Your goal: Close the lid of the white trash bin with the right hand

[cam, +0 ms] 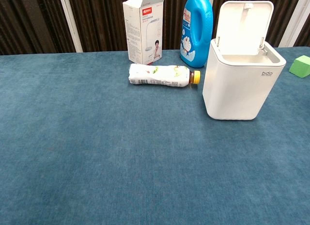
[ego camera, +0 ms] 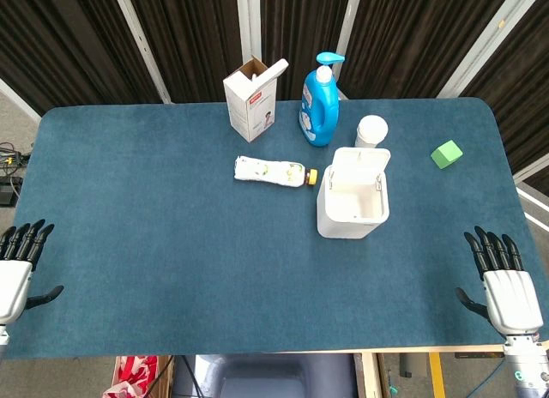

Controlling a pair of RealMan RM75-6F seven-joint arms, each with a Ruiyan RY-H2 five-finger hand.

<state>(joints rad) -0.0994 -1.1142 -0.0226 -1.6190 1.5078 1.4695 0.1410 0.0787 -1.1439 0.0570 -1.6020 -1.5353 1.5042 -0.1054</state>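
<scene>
The white trash bin [ego camera: 352, 208] [cam: 240, 84] stands right of the table's middle with its lid [ego camera: 361, 161] [cam: 243, 27] swung up at the back, so the inside shows. My right hand [ego camera: 502, 282] rests at the table's front right corner, fingers spread, holding nothing, well away from the bin. At the front left edge lies my left hand [ego camera: 19, 268], also spread and holding nothing. The chest view shows neither hand.
A white bottle with a yellow cap [ego camera: 273, 171] [cam: 162, 75] lies left of the bin. Behind stand an open carton [ego camera: 251, 102] [cam: 144, 28], a blue detergent bottle [ego camera: 320, 102] [cam: 197, 28] and a white cup [ego camera: 371, 131]. A green block [ego camera: 446, 153] [cam: 302, 66] sits far right.
</scene>
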